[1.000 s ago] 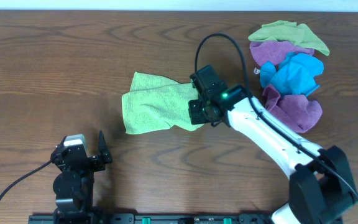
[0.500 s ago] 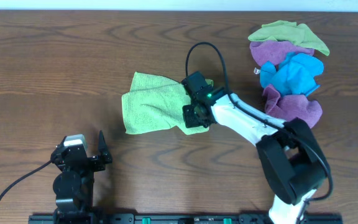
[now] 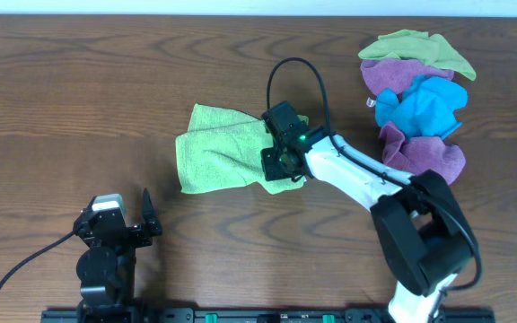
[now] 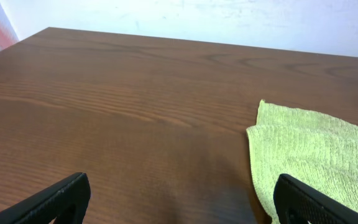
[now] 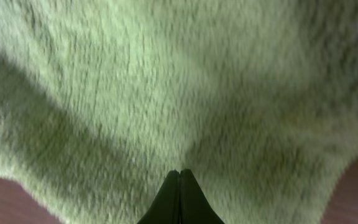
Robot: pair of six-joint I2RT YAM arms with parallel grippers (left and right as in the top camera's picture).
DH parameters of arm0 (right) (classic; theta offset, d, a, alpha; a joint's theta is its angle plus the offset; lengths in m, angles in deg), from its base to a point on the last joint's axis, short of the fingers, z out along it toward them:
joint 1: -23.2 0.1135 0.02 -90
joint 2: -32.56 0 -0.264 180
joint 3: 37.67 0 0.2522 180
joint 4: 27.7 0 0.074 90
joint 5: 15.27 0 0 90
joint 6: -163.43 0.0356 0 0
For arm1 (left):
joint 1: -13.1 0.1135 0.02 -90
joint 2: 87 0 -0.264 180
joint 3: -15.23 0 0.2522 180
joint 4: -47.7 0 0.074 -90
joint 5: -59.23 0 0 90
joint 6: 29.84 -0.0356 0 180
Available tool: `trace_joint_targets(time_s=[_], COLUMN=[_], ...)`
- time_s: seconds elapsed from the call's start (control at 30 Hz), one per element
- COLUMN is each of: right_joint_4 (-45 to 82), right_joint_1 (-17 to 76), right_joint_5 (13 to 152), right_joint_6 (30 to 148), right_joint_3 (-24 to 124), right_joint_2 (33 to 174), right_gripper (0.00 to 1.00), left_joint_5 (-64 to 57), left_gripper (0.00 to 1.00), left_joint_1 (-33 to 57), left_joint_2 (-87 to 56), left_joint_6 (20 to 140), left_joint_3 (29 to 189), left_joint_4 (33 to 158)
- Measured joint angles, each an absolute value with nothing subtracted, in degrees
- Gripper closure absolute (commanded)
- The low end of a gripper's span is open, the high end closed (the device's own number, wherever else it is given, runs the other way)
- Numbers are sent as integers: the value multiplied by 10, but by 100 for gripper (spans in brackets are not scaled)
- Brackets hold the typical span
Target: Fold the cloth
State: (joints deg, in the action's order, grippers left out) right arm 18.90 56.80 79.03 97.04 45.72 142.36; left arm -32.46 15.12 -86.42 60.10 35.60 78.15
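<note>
From overhead, the cloth (image 3: 223, 157) lies a little left of the frame's centre on the wooden surface (image 3: 61, 99). It is bright lime green, and a second layer is doubled over along its left side. The right arm (image 3: 357, 175) reaches up from the lower right, and its black wrist sits over the cloth's right edge, hiding the right jaws from this angle. The left arm (image 3: 106, 242) is in the lower left corner, well apart from the cloth. In the upper right is a bunched heap: a duller yellow-green cloth (image 3: 416, 47) on top, a purple cloth (image 3: 402, 76) under it, a blue cloth (image 3: 424, 108) below that, and another purple cloth (image 3: 429, 157) at the bottom.

In the left wrist view, the left jaws are released. Their two black fingertips (image 4: 55, 199) stand wide apart in the bottom corners, with only bare surface between them. The cloth (image 4: 316, 155) shows at the right of the frame, its layered edge facing the camera.

In the right wrist view, the cloth (image 5: 166, 81) fills nearly the whole frame as fuzzy green pile. The right jaws are clenched. Their fingertips (image 5: 174, 202) are pressed together at the bottom centre and grasp the cloth, and creases run up from the pinch. Slivers of brown surface show in both bottom corners.
</note>
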Motion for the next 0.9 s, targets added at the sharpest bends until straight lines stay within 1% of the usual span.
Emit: trace_joint_targets(time_s=[0.17, 0.37, 0.9], right_joint_4=[246, 262, 116], right_joint_1=[568, 568, 562], right_joint_5=[785, 783, 773], right_joint_6=[970, 971, 971], right_joint_3=[458, 440, 360], right_joint_2=[1369, 1369, 1372], right_gripper=[98, 98, 98], left_joint_5=[-325, -324, -325], left_gripper=[5, 5, 5], left_joint_1=[151, 151, 151], left_joint_2=[-864, -864, -864], left_joint_6=[601, 601, 601], left_joint_3=[356, 356, 356], left_joint_4=[781, 781, 781])
